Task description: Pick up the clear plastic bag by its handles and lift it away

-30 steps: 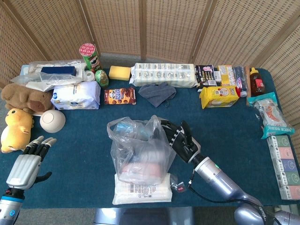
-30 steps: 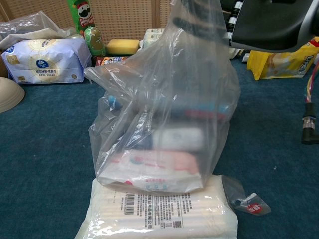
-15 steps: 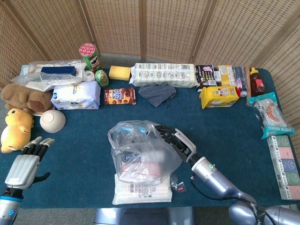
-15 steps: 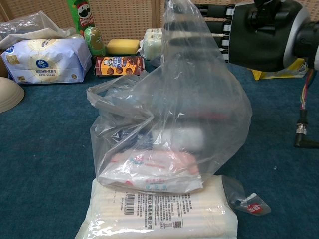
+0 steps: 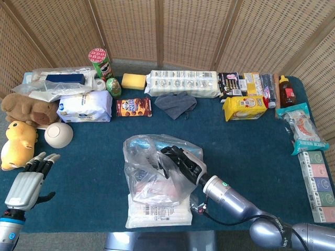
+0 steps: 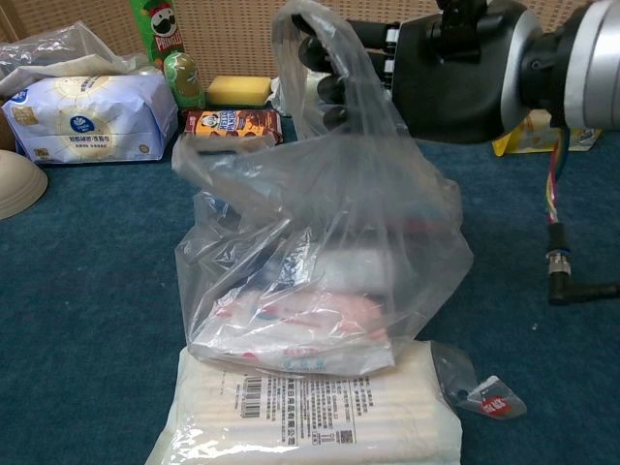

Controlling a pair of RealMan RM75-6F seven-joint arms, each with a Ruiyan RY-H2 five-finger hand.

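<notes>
The clear plastic bag stands at the table's front middle, holding several packets. It rests on a flat white packet. My right hand reaches from the right over the bag's mouth. Its curled fingers are hooked through the right handle, and the plastic is draped over them and pulled up. The left handle sags loose beside them. At the front left my left hand hovers with its fingers apart and nothing in it, far from the bag.
A small red-and-white wrapper lies right of the white packet. A bowl and plush toys sit at the left. Tissues, a crisps can, cookies, a grey cloth and snack packs line the back. Boxes line the right edge.
My right hand has swept left from the bag's right side over its mouth, carrying the right handle with it. The bag's top is still held up by that hand. The left hand has stayed put.
</notes>
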